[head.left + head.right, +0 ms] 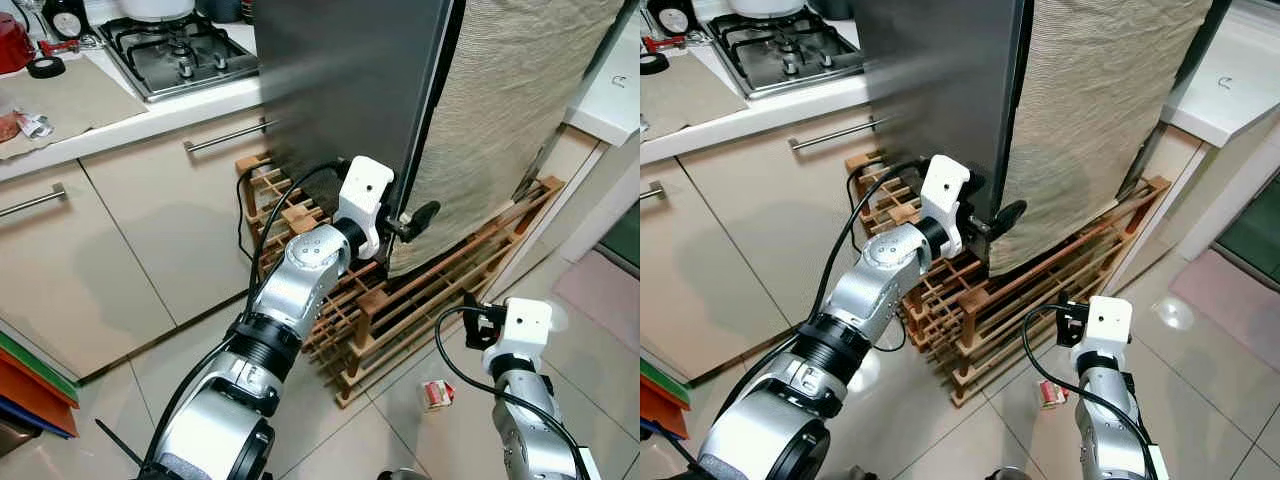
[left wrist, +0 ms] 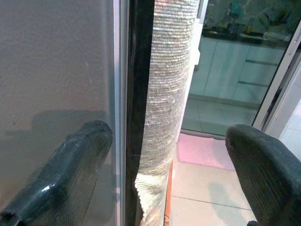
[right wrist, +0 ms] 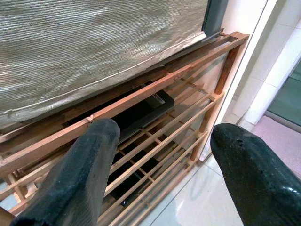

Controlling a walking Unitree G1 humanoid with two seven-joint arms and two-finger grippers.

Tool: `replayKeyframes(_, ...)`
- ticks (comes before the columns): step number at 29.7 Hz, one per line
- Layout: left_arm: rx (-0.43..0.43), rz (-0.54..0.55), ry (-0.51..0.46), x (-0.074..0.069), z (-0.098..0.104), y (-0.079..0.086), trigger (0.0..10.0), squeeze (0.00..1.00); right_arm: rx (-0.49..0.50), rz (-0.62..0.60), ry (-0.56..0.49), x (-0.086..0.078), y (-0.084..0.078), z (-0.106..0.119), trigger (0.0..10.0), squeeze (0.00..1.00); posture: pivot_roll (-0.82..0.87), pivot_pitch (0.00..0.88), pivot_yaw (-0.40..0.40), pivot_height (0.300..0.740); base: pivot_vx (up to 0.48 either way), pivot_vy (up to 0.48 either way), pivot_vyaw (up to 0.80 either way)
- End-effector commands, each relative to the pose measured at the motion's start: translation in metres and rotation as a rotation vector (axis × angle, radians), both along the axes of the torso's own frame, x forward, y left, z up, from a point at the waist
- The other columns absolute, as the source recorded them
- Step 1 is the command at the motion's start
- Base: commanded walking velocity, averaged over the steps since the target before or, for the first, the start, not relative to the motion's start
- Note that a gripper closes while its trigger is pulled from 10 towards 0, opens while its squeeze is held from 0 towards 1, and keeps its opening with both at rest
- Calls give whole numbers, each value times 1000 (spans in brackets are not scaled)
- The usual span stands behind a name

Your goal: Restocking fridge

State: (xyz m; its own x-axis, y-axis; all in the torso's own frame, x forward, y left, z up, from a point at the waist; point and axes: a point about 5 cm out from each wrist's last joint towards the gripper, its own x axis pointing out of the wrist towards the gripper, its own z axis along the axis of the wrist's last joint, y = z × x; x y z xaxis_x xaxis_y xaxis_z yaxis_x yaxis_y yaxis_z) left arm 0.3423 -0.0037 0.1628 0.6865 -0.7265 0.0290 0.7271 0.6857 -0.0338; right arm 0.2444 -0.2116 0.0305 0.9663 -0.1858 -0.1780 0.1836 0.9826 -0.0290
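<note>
Even indoor light, bright, head views sharp. Glare spot on floor tile [image 1: 1167, 313]. Soft arm shadow on cabinet door [image 1: 180, 235]. Grey fridge door [image 1: 340, 90] shows dull sheen. Left wrist view: fingers [image 2: 70, 169] blurred, far background soft. Right wrist view: fingers [image 3: 80, 174] out of focus.

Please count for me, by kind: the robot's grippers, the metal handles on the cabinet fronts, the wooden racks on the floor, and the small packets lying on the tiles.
Grippers: 2 (left gripper, right gripper)
Cabinet handles: 2 ()
Wooden rack: 1
Packet: 1
Total: 6
</note>
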Motion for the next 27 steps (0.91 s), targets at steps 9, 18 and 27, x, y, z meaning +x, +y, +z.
replayKeyframes(9, -33, -81, -32, -3, 20, -36, 10000, 0, 10, 5, 7, -1, 2, -2, 10000, 0, -5, 13, 24, 740, 0, 0, 0)
replayKeyframes(18, -38, -113, -26, -5, 21, -47, 10000, 0, 9, 10, 5, -3, 4, -2, 10000, 0, -13, 19, 30, 740, 0, 0, 0)
replayKeyframes(27, -19, -134, -54, -5, 29, -60, 10000, 0, 3, 16, 0, -8, 6, -1, 10000, 0, -38, 48, 45, 740, 0, 0, 0)
